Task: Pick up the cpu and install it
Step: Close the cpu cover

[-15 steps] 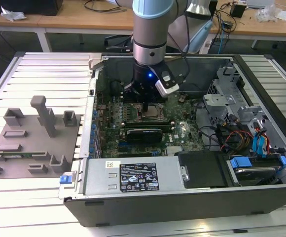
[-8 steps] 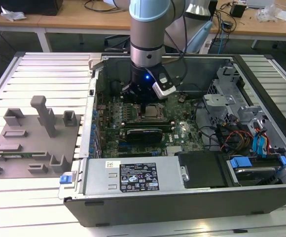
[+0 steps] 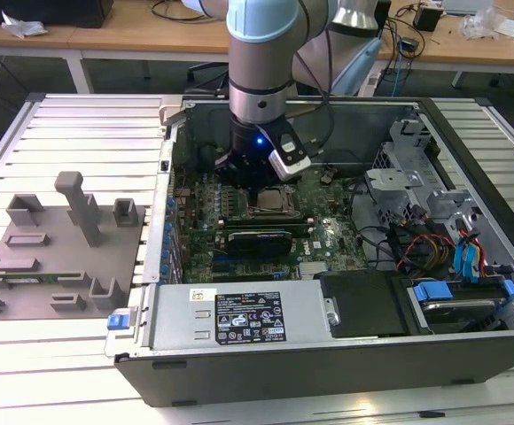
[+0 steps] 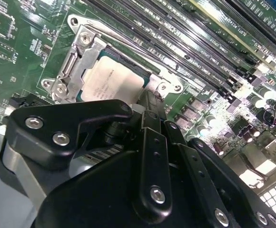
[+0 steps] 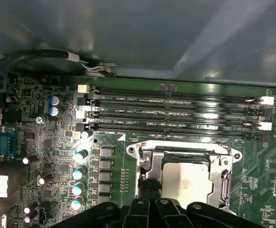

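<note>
Currently the arm (image 3: 261, 53) reaches down into an open computer case (image 3: 328, 354) that lies on the slatted metal table (image 3: 89, 124). The tool (image 3: 261, 183) hangs low over the green motherboard (image 3: 328, 232), directly above the processor socket near the middle of the board.

The cpu (image 3: 272, 202) lies flat in that socket with its silvery top facing up. In the second wrist view the cpu (image 4: 112, 80) sits level inside the metal socket frame (image 4: 78, 57), which borders it on its sides and is fastened at its corners with screws. The tip of the tool (image 4: 150, 102) stands just beside one corner of the chip, over the edge of the frame. Contact with the chip or the frame cannot be confirmed.

In the first wrist view the cpu (image 5: 183, 178) is again seated within the socket frame (image 5: 221, 171), and the tool (image 5: 146, 187) comes down at the frame's edge next to the chip. The black linkages of the tool cover the near part of the socket. The tool is closed. Nothing is seen gripped in it.

Four long memory slots (image 5: 176, 111) run parallel beside the socket, and a row of blue-topped capacitors (image 5: 80, 173) stands near the frame on the board.

On the table at the exterior view's left, right beside the case, rests a grey fixture (image 3: 62, 248) with upright blocks.
</note>
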Controlling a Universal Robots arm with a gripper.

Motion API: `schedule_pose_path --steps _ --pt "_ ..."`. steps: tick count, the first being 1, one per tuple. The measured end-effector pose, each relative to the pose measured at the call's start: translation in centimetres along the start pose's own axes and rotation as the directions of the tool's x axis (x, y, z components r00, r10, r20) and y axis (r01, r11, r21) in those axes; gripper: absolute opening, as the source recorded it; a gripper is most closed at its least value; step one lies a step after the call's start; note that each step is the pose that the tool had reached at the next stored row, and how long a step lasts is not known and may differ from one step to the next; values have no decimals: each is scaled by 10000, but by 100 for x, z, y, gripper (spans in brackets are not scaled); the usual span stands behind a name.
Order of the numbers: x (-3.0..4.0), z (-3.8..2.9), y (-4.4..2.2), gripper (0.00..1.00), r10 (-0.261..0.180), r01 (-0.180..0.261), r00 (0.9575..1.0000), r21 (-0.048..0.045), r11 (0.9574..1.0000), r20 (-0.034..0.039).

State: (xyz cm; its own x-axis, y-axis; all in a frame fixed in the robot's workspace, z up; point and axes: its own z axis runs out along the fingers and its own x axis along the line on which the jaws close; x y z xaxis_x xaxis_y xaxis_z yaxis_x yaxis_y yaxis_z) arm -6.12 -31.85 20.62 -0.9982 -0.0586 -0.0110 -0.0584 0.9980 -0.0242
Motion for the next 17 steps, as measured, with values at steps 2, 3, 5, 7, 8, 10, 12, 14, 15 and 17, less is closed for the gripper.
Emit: schedule_pose_path --steps 2,3,5,7,8,10,12,14,15,17 --pt "7 3 1 11 -1 1 10000 1 10000 -1" --pt "6 4 1 11 -2 2 10000 1 10000 -1" --pt "7 4 1 11 0 0 10000 0 10000 0" --pt "7 4 1 11 0 0 10000 -1 10000 0" --pt "7 4 1 11 0 0 10000 0 10000 0" --pt "8 7 1 11 0 0 10000 -2 10000 1" --pt "10 10 1 11 0 0 10000 1 10000 0" --pt "14 12 1 11 2 -2 10000 2 10000 0" --pt "17 13 1 11 1 -1 10000 2 10000 0" --pt "26 16 2 11 1 -1 10000 1 10000 0"
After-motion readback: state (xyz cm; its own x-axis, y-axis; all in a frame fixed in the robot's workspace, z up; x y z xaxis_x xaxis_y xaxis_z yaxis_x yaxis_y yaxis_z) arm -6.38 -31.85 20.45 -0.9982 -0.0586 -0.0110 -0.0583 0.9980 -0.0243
